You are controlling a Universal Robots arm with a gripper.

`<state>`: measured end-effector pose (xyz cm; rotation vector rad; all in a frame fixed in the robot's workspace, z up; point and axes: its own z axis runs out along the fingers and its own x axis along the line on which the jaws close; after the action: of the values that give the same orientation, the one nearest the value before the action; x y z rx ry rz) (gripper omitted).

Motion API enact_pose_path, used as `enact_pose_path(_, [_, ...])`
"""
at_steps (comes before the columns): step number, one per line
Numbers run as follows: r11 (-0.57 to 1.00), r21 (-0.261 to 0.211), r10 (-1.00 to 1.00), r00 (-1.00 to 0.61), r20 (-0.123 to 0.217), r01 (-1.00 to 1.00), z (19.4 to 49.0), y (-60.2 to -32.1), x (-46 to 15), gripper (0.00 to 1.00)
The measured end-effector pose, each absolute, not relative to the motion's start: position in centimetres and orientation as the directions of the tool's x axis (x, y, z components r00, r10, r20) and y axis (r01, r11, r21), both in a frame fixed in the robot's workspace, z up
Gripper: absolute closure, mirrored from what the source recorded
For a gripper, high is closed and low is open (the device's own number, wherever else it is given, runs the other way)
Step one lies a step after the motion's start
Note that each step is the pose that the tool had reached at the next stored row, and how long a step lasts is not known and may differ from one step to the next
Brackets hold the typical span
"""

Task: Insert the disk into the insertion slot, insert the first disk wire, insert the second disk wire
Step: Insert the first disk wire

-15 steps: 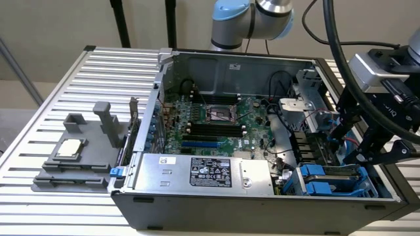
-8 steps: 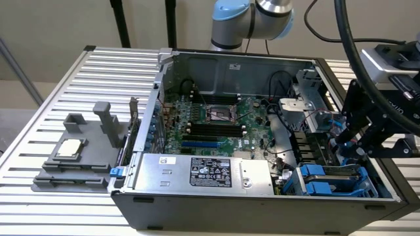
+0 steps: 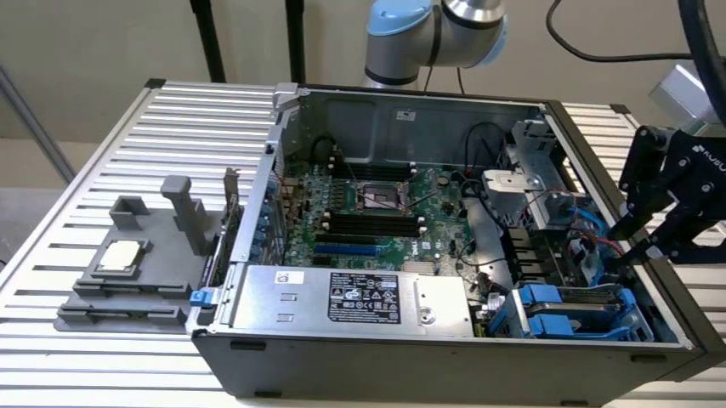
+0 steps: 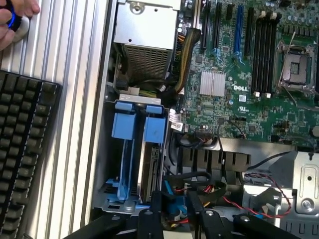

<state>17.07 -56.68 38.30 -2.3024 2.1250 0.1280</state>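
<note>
The insertion slot (image 3: pixel 533 319) is the grey bay with blue rails at the case's front corner, on the exterior view's right. In the wrist view its blue tabs (image 4: pixel 124 125) stand side by side. The disk (image 4: pixel 148 172) sits inside the bay, seen edge-on as a silver strip beside a blue rail, and its top shows in the exterior view (image 3: pixel 576 295). My gripper (image 3: pixel 638 246) hangs over the case's wall just behind the bay. Its black fingers (image 4: pixel 156 206) are shut on a blue disk wire connector (image 4: pixel 175 210) close to the disk's rear end.
The large silver box with a black label (image 3: pixel 352 297) lies beside the bay. The motherboard (image 4: pixel 249 94) lies beyond it. Red and black wires (image 4: pixel 234 201) run near the fingers. A hand (image 4: pixel 15 20) and a keyboard (image 4: pixel 25 159) lie outside the case. A grey fixture (image 3: pixel 136 272) stands on the slatted table.
</note>
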Motion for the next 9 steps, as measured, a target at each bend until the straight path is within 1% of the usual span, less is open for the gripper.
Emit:
enact_pose_path(5, [-0.083, 0.053, -0.995, 0.079, -0.064, -0.995, 38.34, -56.69, 17.26, 0.67])
enact_pose_path(9, [-0.088, 0.053, -0.994, 0.085, -0.064, -0.995, 37.64, -56.69, 17.33, 0.67])
